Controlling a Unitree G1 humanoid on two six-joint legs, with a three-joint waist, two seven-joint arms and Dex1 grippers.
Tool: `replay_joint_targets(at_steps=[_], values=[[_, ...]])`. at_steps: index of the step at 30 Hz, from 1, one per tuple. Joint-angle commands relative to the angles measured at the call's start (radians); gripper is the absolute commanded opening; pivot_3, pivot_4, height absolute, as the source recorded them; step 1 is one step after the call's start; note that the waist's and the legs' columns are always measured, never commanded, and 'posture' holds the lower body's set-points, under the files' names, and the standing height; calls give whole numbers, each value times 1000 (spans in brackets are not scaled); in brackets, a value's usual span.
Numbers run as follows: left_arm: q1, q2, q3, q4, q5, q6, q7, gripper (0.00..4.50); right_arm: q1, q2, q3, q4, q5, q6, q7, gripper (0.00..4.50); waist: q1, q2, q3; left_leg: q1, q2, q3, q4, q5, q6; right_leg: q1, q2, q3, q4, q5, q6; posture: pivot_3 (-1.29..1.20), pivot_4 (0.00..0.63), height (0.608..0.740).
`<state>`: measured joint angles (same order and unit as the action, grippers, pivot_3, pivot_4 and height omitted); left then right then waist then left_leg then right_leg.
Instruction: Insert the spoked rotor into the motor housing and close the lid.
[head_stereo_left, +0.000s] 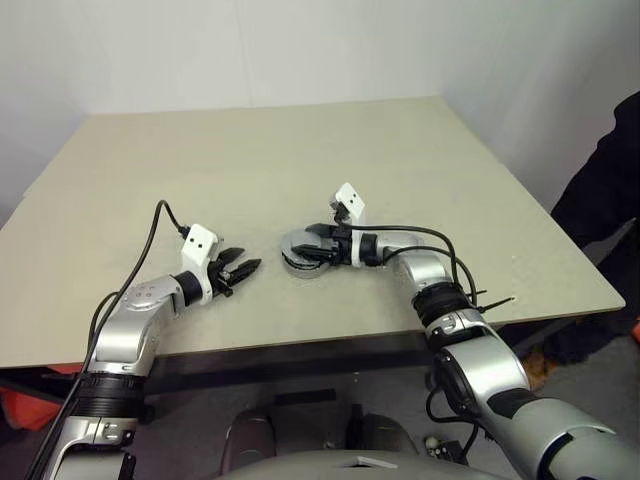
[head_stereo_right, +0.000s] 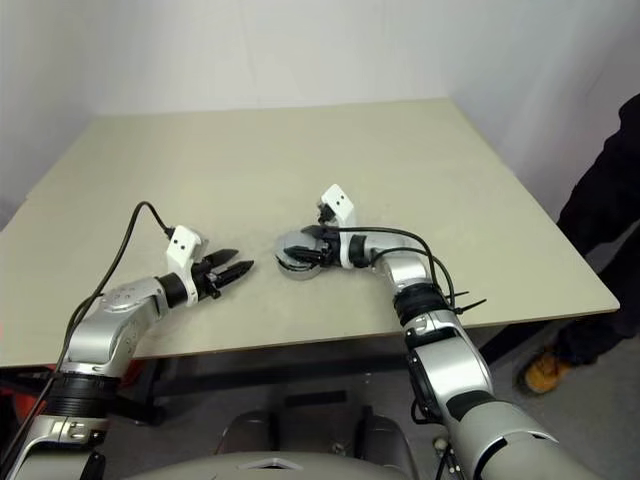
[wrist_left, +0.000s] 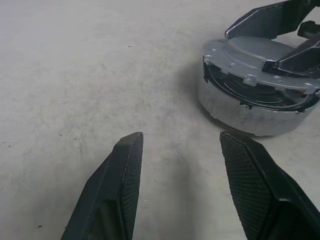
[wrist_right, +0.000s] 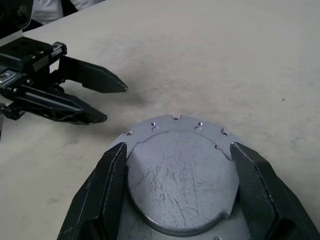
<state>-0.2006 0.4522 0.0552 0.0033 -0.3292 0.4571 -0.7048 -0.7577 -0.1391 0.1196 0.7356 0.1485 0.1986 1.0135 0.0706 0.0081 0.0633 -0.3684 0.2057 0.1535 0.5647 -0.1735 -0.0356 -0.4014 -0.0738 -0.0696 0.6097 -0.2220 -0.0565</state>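
The motor housing (head_stereo_left: 298, 268), a round part with a silvery wall (wrist_left: 240, 117), stands on the table in front of me. On top of it lies the lid (wrist_right: 180, 185), grey with a notched rim, and a dark gap shows under its near edge. My right gripper (head_stereo_left: 315, 246) reaches in from the right, level with the lid, its two fingers closed against the sides of the lid's raised centre. A short way to the left of the housing, my left gripper (head_stereo_left: 250, 261) hovers open and holds nothing. The spoked rotor is hidden.
The beige table (head_stereo_left: 300, 150) stretches far beyond and to both sides of the housing. Its front edge runs just under my arms. At the right edge of the table stands a person in dark clothes (head_stereo_right: 610, 190).
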Motion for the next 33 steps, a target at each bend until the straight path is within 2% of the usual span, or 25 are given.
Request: replay_joint_targets(at_steps=[1,33], values=[[-19,6,6,-17,1,-21,2,2557,6,1,3,-52,13,-5,19,3146,0,0,0,0,0,0,0,0,0,0,0,0,0,0,0,0,0,740],[-18,8,10,-16,2,-26,6,2557,20,-28,86,20,-100,-95,-9,3146,1,0,0,4,0,-1,8,-1,1,4,0,0,9,0,0,0,0,740]])
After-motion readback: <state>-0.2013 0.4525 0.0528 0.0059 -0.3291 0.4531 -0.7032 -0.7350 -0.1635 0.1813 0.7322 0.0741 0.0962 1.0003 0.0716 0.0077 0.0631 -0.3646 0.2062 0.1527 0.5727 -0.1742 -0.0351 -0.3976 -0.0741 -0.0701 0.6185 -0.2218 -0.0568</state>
